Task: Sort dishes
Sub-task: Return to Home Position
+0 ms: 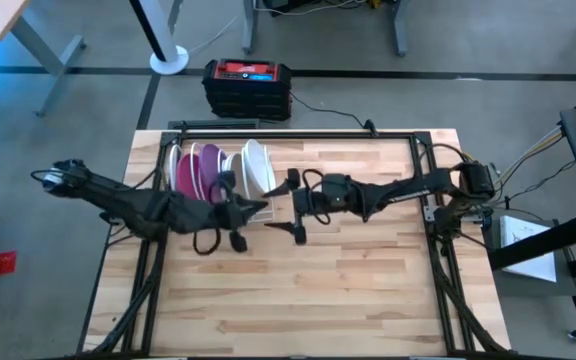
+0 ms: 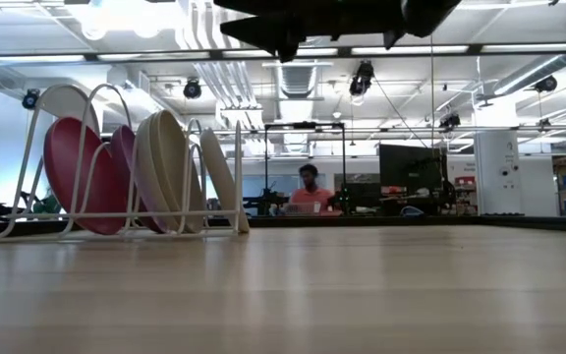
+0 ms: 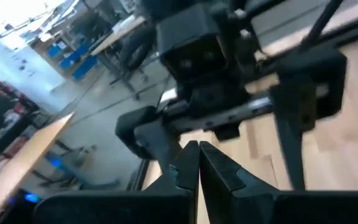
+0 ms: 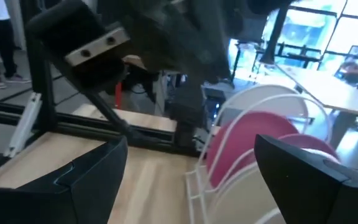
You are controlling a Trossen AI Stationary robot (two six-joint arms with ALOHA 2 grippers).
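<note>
Dishes are standing on edge in the white wire dish rack [image 2: 236,162]: a pink plate [image 2: 75,182] toward the rack's outer end, then a purple plate [image 2: 124,147], a cream plate [image 2: 165,167] and a white plate [image 2: 220,182] leaning at the end facing the grippers. The row is running along the same line as both arms, so the plates are turning their faces, not their rims, to the fingertips.

The left gripper [image 1: 252,208] is sitting nearest, at the rack's front corner by the white plate, its fingers [image 3: 222,174] pressed together on nothing. The right gripper [image 1: 284,206] is hanging just beyond that same end, pointing at the rack, spread wide and carrying nothing.

With everything racked, the remaining move is looking like a withdrawal, each arm backing away from the rack. The left one seems to have the least room and is probably needing to rise before passing the wires.

From above I cannot tell whether the left gripper is touching the rack or hovering over it. The low view is catching only the arms' undersides, higher than the rack. The left wrist view is showing the right gripper close ahead and no dishes. The right wrist view is showing pink and white rims through the wires, too smeared to count. A pale rim is peeking from behind the pink plate, and I cannot say whether it is plate or wire loop.
</note>
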